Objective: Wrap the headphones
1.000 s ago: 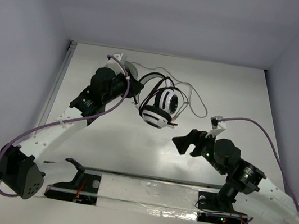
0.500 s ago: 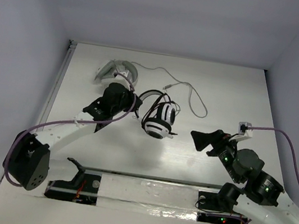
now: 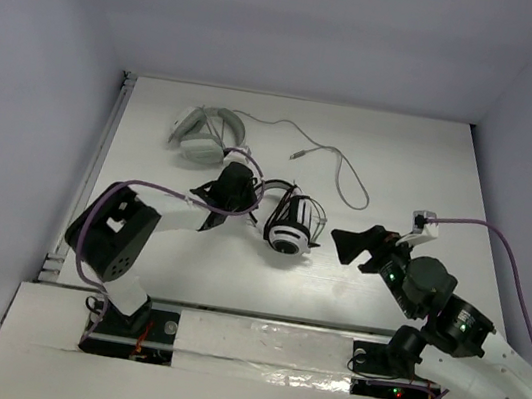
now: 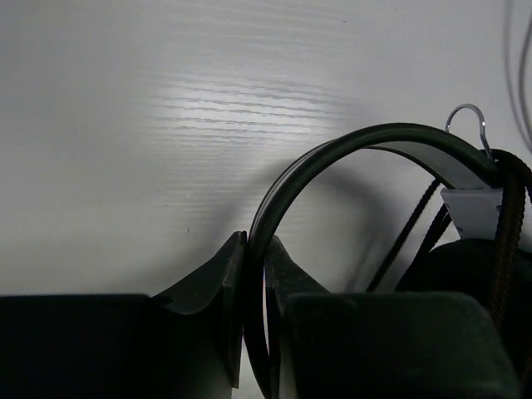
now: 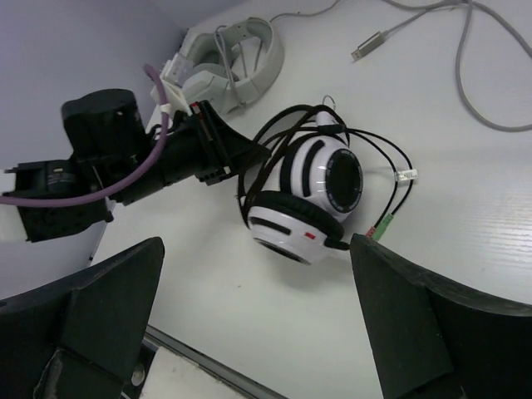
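Note:
The headphones (image 3: 290, 226) with glossy white and black earcups lie mid-table, their thin black cable wound round them; they show in the right wrist view (image 5: 312, 199) too. The cable's green and pink plugs (image 5: 383, 225) lie just right of the earcups. My left gripper (image 3: 249, 199) is shut on the thin black headband (image 4: 349, 145), which runs between its fingers (image 4: 218, 278) in the left wrist view. My right gripper (image 3: 352, 246) is open and empty, to the right of the earcups, jaws wide apart.
Pale grey-white headphones (image 3: 201, 133) lie at the back left, also in the right wrist view (image 5: 229, 56). Their grey cable (image 3: 337, 165) trails right across the table to a plug (image 5: 368, 48). A white wall stands at the back.
My left arm has folded down and pulled the headphones nearer and slightly right, uncovering the pale headphones. My right gripper swung back to the right, then edged left toward the earcups.

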Available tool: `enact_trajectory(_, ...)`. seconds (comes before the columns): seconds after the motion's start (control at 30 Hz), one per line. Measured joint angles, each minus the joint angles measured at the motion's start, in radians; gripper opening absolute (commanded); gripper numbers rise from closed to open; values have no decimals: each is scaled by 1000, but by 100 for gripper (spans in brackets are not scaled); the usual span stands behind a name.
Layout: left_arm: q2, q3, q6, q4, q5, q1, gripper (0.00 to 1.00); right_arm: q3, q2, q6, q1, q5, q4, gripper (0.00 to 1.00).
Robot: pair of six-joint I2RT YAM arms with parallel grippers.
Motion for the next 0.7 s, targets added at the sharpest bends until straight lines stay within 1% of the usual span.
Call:
enact_trajectory(0.03,28,10,-1,1,-16,-3,15,0,0,-2,0,0,2,100)
enact_trajectory(0.1,66,27,-3,12,-43,-7,19,-1,-3,-4,0,0,5,100)
enact_trajectory(0.13,77,35,-7,19,-57,-11,23,-1,-5,-6,0,1,8,100)
enact_trajectory(0.2,84,55,-9,37,-82,-21,27,-2,-11,-10,0,1,15,100)
enact_trajectory(0.3,84,79,-9,79,-113,-33,38,-2,-23,-14,0,3,20,100)
enact_trajectory(0.33,84,81,-11,92,-122,-37,49,-2,-26,-16,0,4,20,100)
enact_trajectory(0.4,76,81,-11,101,-144,-44,59,-2,-29,-20,0,4,19,100)
enact_trajectory(0.43,65,79,-11,99,-160,-48,72,-2,-30,-22,0,4,19,100)
enact_trajectory(0.53,-36,45,-6,72,-219,-69,99,0,-36,-23,0,7,18,100)
enact_trajectory(0.6,-151,11,-4,46,-259,-87,99,3,-49,-26,0,11,18,100)
enact_trajectory(0.7,-372,-31,1,15,-320,-117,99,21,-85,-30,0,19,16,100)
